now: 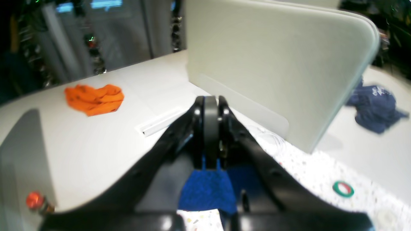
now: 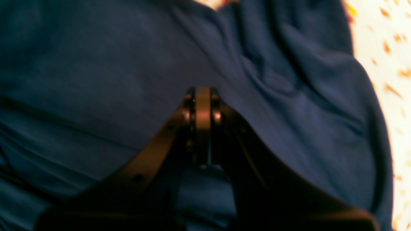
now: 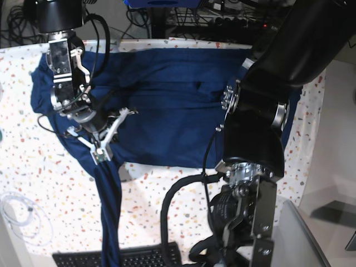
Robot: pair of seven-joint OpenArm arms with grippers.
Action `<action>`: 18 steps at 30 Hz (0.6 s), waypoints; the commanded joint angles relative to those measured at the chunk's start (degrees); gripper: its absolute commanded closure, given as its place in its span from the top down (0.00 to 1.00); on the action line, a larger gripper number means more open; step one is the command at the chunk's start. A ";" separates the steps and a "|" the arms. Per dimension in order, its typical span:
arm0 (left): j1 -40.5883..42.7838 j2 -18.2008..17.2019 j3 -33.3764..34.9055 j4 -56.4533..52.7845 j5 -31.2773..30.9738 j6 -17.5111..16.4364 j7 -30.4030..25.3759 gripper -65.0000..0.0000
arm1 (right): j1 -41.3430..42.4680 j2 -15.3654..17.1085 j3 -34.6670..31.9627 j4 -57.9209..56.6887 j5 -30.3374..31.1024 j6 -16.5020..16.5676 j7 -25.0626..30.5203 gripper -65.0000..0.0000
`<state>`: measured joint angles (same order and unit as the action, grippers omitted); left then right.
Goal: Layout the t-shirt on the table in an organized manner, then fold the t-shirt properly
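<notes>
The dark navy t-shirt [image 3: 167,94] lies spread and wrinkled across the far half of the speckled table [image 3: 44,178]. A narrow strip of it trails toward the front edge. My right gripper [image 3: 99,154] is at the shirt's left part, shut just above the fabric. In the right wrist view the shut right gripper [image 2: 203,93] has t-shirt [image 2: 96,80] cloth all around it. My left gripper [image 1: 210,106] is shut, with blue t-shirt [image 1: 205,192] fabric caught behind its tips. In the base view the left arm [image 3: 256,139] rises at the right and its gripper tips are out of frame.
A black keyboard [image 3: 133,257] sits at the front edge and a coil of clear tubing [image 3: 19,214] at the front left. The left wrist view shows a white partition [image 1: 273,64], an orange cloth [image 1: 94,98], another blue cloth [image 1: 374,107] and a green ring [image 1: 343,188].
</notes>
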<state>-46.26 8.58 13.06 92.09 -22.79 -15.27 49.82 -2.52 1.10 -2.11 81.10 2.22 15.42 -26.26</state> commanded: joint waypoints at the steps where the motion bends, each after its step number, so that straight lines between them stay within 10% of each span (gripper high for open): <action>1: -2.66 0.42 0.61 -0.45 -0.55 0.01 -1.78 0.00 | 2.22 -0.62 0.39 0.26 0.20 0.01 1.51 0.00; 11: -6.36 0.42 3.25 -6.69 -0.55 3.44 -10.66 0.00 | 15.58 -1.59 0.57 -20.84 0.20 -0.34 1.95 0.00; 18: -6.18 0.42 2.72 -5.72 -2.75 4.23 -13.65 0.00 | 17.07 -1.50 12.53 -23.12 0.20 -0.17 1.95 0.00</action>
<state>-50.41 8.43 15.99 85.21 -24.60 -10.74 38.11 13.45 -0.27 10.57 57.23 2.07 15.40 -25.08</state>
